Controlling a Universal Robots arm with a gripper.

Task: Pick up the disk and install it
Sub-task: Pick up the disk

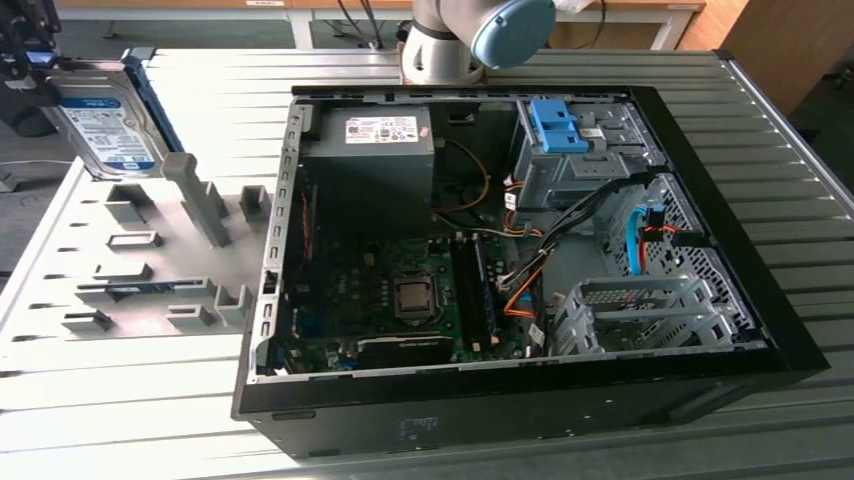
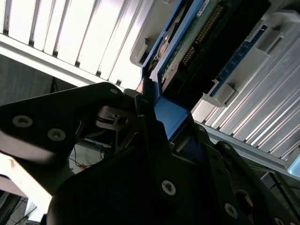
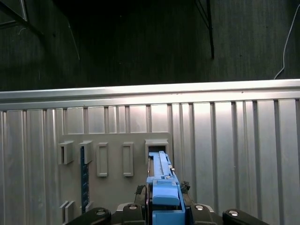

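Flat silver hard disk in blue plastic carrier [image 1: 107,125], on edge at the exterior view's left, black end effector [image 3: 163,190] clamped on carrier rim; likely rigid, weighty, shock-sensitive; grip frame

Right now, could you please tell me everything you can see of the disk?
The disk is a flat silver metal drive with a white-and-blue label, set in a blue plastic carrier frame. It stands on edge at the exterior view's upper left, over the grey slotted holder. The end effector is clamped on its frame; the second wrist view shows its circuit-board face and connector pins.
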